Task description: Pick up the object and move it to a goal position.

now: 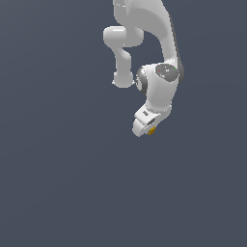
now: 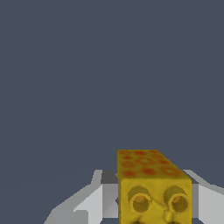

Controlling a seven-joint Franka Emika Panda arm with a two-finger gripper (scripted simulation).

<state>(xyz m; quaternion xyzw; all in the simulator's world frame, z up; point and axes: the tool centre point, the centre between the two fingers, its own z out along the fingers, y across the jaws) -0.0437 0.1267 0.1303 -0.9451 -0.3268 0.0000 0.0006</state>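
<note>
Hand, white with two fingers, is closed on the small yellow-orange red-spotted block, clasped between its fingers. Transport step judged current; next: carry to goal, none visible.

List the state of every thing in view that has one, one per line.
tool: at the end of the bent arm; the jaws are closed on the block.
yellow-orange block: between the tool's fingers in the wrist view, red-spotted top face up, face with two round holes toward the camera; only a small corner peeks out at the tool tip in the exterior view.
</note>
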